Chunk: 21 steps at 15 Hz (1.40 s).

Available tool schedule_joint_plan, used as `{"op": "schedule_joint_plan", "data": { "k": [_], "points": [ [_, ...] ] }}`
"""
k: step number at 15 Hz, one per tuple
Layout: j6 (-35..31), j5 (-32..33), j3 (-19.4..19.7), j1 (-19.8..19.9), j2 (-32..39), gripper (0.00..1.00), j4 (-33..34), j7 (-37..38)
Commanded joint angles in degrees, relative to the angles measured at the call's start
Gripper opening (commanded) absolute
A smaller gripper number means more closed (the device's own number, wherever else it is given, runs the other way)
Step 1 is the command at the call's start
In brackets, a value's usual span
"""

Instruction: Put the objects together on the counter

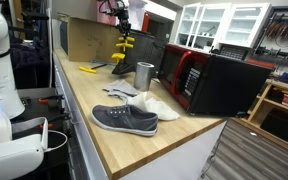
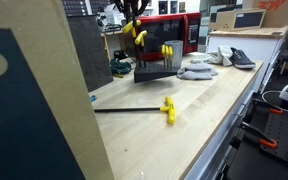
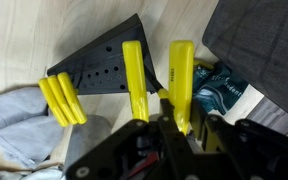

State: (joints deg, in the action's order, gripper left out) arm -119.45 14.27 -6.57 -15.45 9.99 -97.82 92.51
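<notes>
The gripper hung over one end of the counter, apparently clamped on a yellow-handled tool, its fingers half hidden. A black tool rack stood just below; a grey shoe lay toward the opposite end.

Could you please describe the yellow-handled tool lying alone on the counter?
On the wooden counter, look past the dark tool rack, away from the red microwave. The tool lies flat, alone; unlike the racked yellow handles, it shows a long black shaft.
</notes>
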Motion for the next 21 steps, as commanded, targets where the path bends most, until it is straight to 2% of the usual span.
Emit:
{"op": "schedule_joint_plan", "data": {
  "k": [1, 5, 10, 17, 21],
  "points": [
    [-8.54, -1.99, -0.27, 1.72, -4.01, 0.06, -6.48, -1.85],
    [-17.46, -9.24, -0.57, 3.35, -5.64, 0.06, -11.74, -4.73],
    [-22.07, -12.67, -0.28, 4.88, -10.84, 0.06, -16.81, -10.23],
    [-20.94, -10.79, -1.47, 5.77, -21.96, 0.06, -21.03, -17.1],
    [-16.62, -7.65, -3.83, 7.13, -29.06, 0.06, -23.1, -19.04]
  ]
}}
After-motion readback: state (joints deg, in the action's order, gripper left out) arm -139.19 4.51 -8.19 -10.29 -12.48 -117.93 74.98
